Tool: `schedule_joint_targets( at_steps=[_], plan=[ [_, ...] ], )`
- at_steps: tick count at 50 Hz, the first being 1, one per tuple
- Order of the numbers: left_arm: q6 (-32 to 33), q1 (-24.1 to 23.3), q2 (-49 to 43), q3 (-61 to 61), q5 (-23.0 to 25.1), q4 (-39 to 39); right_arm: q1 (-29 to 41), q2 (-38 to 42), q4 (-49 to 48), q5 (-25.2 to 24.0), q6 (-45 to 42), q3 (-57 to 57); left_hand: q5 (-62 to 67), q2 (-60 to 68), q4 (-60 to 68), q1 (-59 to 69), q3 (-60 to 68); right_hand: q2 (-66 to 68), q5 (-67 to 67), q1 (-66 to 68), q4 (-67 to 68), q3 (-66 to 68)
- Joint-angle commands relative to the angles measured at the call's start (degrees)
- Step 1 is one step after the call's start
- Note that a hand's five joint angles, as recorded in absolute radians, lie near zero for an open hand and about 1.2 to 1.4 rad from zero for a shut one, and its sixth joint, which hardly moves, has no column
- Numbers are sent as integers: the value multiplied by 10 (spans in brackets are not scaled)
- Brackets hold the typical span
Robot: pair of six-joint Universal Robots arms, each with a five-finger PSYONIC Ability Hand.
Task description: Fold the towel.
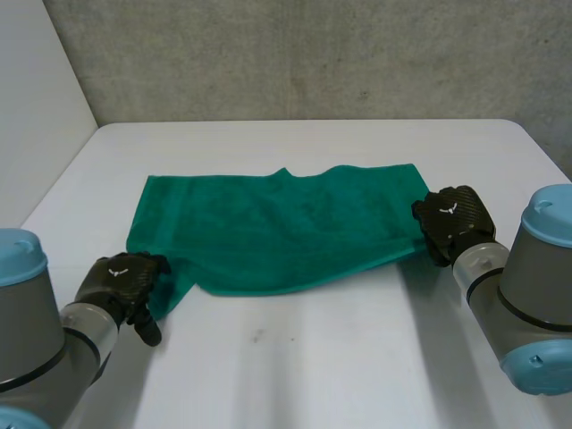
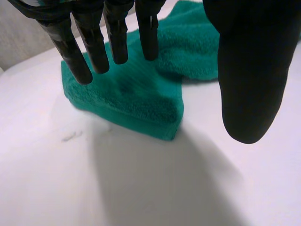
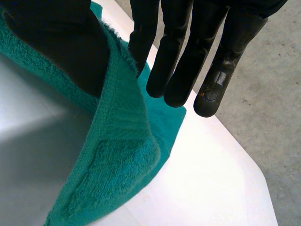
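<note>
White table (image 1: 313, 357), backed by a grey concrete wall (image 1: 313, 54); a pale panel (image 1: 36, 89) was noted beyond the table's left edge.

Item 1, green towel (image 1: 277, 232). It was found spread across the middle of the table, with its long sides running between the left and right edges. Its far edge was seen rumpled about halfway along. Its near-left corner reached toward the table's near edge, and its right end was raised off the surface.

Item 2, left hand (image 1: 121, 277). It was recorded at the towel's near-left corner, toward the near-left corner of the table. In the left wrist view its fingers (image 2: 75, 61) were seen straight and relaxed just above that corner, with the thumb (image 2: 249, 70) held well apart. Nothing was grasped; the hemmed corner lay on the table under the fingertips.

Item 3, right hand (image 1: 454, 219). It was recorded at the towel's right edge, toward the table's right edge. In the right wrist view the hem was seen standing up between the thumb (image 3: 56, 42) and the straight fingers (image 3: 183, 70), where it was pinched and lifted clear of the table.

Item 4, small dark speck (image 1: 257, 336). It was noted on bare table between the towel and the near edge.
</note>
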Motion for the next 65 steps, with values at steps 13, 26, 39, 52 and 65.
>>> schedule_joint_targets(
  at_steps=[13,26,39,52,65],
  plan=[
    [7,11,-138,110,1,58,2,-1,-4,-1,-4,17,61,56,59,51,55,125,130,236,118,122],
    [9,18,-195,160,1,65,3,4,-4,-3,-7,20,94,90,93,84,88,125,130,236,118,122],
    [11,25,-219,200,1,86,3,5,-5,-3,-8,23,316,311,314,306,310,125,130,236,118,122],
    [70,43,-161,174,1,126,-6,-3,1,-2,-11,9,604,599,602,594,598,125,130,236,118,122],
    [241,72,96,36,40,-7,-31,-117,222,-6,-174,-33,604,599,602,594,598,125,130,236,118,122]
  ],
)
